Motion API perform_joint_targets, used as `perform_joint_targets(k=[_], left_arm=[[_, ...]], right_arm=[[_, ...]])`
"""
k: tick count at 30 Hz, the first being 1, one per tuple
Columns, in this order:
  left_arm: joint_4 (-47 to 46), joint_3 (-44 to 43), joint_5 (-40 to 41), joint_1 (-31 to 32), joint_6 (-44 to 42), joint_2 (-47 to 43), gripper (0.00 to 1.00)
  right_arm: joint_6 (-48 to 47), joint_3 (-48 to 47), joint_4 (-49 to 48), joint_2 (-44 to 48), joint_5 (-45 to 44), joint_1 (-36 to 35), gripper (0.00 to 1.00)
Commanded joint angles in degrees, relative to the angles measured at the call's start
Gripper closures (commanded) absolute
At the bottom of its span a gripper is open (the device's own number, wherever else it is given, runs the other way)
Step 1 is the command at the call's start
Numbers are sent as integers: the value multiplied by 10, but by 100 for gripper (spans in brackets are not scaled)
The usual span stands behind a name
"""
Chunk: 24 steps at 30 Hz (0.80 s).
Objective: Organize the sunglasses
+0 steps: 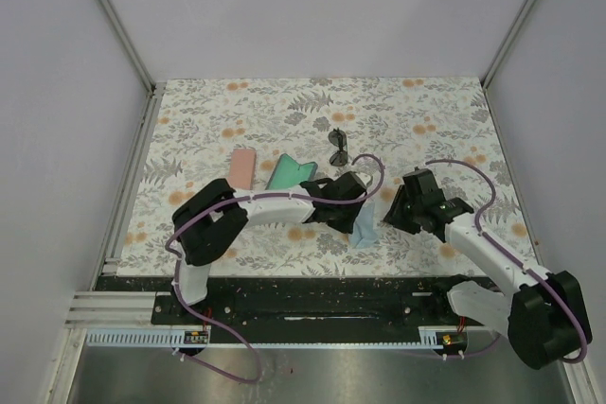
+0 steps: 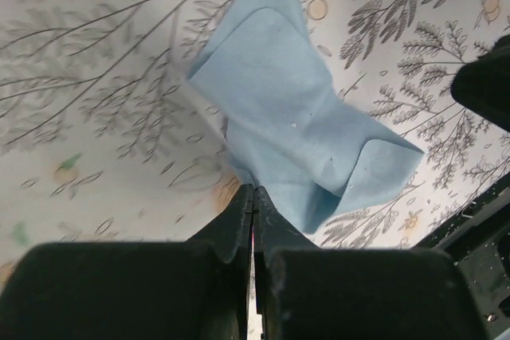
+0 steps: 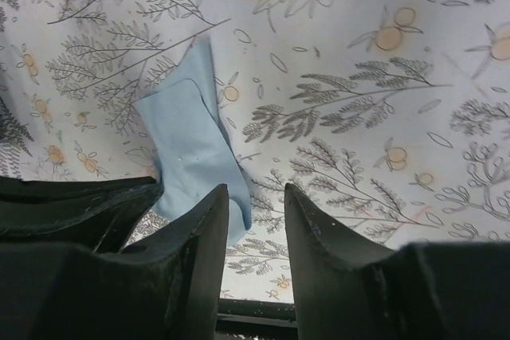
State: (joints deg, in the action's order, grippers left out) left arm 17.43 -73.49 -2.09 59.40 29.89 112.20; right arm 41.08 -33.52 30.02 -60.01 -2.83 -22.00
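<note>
One pair of sunglasses (image 1: pixel 338 146), thin dark frame and dark lenses, lies folded on the floral table behind both arms, touched by neither gripper. A crumpled light blue cloth (image 2: pixel 295 133) lies in front of my left gripper (image 2: pixel 253 190), which is shut with its tips pinching the cloth's near edge. From above, this cloth (image 1: pixel 365 226) sits between the left gripper (image 1: pixel 360 205) and the right gripper (image 1: pixel 391 215). My right gripper (image 3: pixel 255 197) stands open just right of the cloth (image 3: pixel 191 149), with nothing between its fingers.
A pink oblong case (image 1: pixel 242 167) and a teal case (image 1: pixel 289 173) lie left of the sunglasses. The left arm's black gripper body (image 3: pixel 72 205) shows at the right wrist view's left edge. The black base rail (image 1: pixel 322 295) runs along the near edge.
</note>
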Motion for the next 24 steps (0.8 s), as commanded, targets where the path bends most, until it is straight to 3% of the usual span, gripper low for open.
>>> perform_joint_targets(k=[1, 7, 10, 17, 24], left_arm=[[20, 5, 45, -8, -21, -79, 100], [45, -16, 43, -8, -33, -87, 100], [45, -18, 41, -8, -32, -85, 100], [54, -24, 38, -8, -33, -107, 100], [75, -27, 44, -8, -38, -158, 100]], right_arm=[[-17, -23, -61, -22, 73, 1, 60], [12, 23, -151, -38, 191, 1, 59], [9, 30, -158, -47, 202, 1, 55], [-16, 6, -151, -76, 168, 1, 53], [-24, -28, -88, -67, 45, 2, 55]])
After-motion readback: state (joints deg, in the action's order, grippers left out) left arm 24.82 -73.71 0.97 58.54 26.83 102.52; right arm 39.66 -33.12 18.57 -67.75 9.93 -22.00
